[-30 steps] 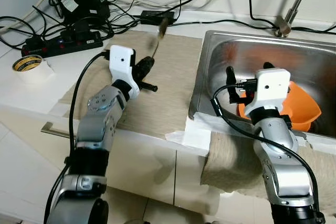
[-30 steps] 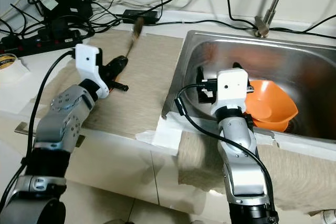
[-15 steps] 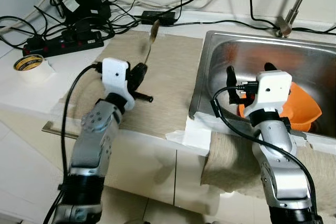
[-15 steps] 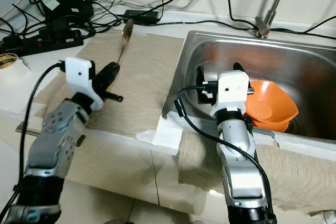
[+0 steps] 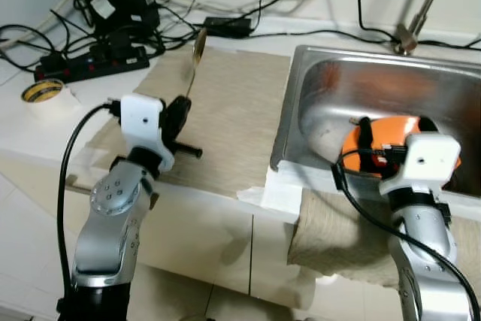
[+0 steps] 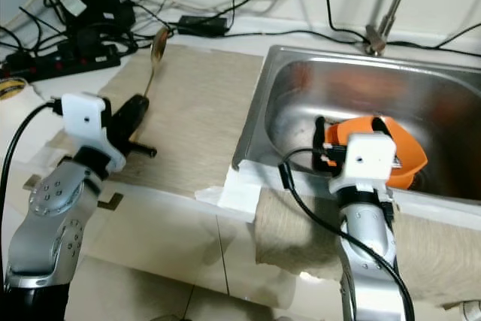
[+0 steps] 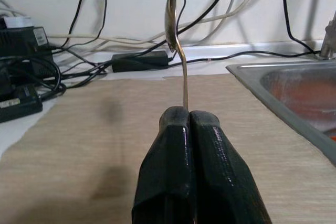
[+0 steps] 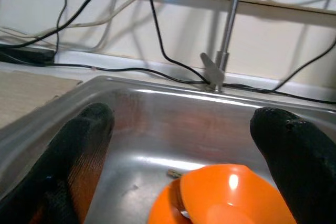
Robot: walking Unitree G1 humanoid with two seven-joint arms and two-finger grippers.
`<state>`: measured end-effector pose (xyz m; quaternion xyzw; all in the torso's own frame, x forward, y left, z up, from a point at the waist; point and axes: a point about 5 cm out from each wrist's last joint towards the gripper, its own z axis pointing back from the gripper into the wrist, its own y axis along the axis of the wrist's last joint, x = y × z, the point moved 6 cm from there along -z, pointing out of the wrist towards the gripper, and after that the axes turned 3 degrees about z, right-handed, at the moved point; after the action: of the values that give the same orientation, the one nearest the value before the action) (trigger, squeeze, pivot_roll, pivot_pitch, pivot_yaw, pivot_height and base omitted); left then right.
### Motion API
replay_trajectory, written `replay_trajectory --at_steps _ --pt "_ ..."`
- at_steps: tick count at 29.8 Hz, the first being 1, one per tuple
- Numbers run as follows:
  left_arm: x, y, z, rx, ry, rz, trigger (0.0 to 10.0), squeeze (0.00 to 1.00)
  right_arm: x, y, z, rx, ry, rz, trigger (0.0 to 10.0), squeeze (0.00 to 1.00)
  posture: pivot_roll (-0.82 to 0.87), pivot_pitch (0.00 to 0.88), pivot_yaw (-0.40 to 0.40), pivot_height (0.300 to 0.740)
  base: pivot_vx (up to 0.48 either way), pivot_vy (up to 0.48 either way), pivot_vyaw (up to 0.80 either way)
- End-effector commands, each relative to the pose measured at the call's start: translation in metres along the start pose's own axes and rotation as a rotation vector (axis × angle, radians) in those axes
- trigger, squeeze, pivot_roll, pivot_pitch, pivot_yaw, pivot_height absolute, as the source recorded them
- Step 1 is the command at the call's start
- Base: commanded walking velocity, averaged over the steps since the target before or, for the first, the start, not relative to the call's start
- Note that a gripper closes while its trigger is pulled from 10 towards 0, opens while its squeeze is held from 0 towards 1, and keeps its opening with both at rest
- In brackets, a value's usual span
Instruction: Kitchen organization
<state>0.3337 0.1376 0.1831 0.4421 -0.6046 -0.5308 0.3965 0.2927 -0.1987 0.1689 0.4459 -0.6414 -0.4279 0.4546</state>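
One steel sink (image 5: pixel 301 80) is set into my counter (image 5: pixel 90 99), and two orange bowls lie inside it. No writing reads clearly. My left pincer (image 7: pixel 188 116), fingers pressed fully together, grips one spoon (image 7: pixel 174 35) by its handle, bowl end pointing up, over the beige mat (image 5: pixel 240 103) left of the sink. My right pincer (image 8: pixel 181 150) hangs spread wide and empty at the sink's front edge, just before the orange bowls.

A polished metal spoon (image 7: pixel 174 30) gleams above a matt woven mat (image 5: pixel 233 122), beside a brushed steel sink (image 6: pixel 301 88) holding two glossy orange plastic bowls (image 8: pixel 231 195)
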Motion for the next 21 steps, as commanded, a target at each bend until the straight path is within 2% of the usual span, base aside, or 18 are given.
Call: replay_trajectory --at_steps 1,7,21 --pt "0.003 0.004 0.001 0.011 -0.002 0.004 0.0 0.00 -0.005 0.006 0.002 0.023 0.012 -0.006 10.0 0.00 -0.06 0.000 0.073 0.736 0.000 0.000 0.00" --pt "0.010 -0.009 0.003 -0.023 -0.017 0.018 0.0 0.00 -0.010 0.007 0.000 0.024 0.030 -0.009 10.0 0.00 -0.07 0.000 0.073 0.736 0.000 0.000 0.00" --pt "0.011 -0.008 -0.005 -0.029 -0.020 0.052 0.0 0.00 -0.019 0.005 -0.006 0.024 0.064 -0.013 10.0 0.00 -0.07 0.000 0.072 0.736 0.000 0.000 0.00"
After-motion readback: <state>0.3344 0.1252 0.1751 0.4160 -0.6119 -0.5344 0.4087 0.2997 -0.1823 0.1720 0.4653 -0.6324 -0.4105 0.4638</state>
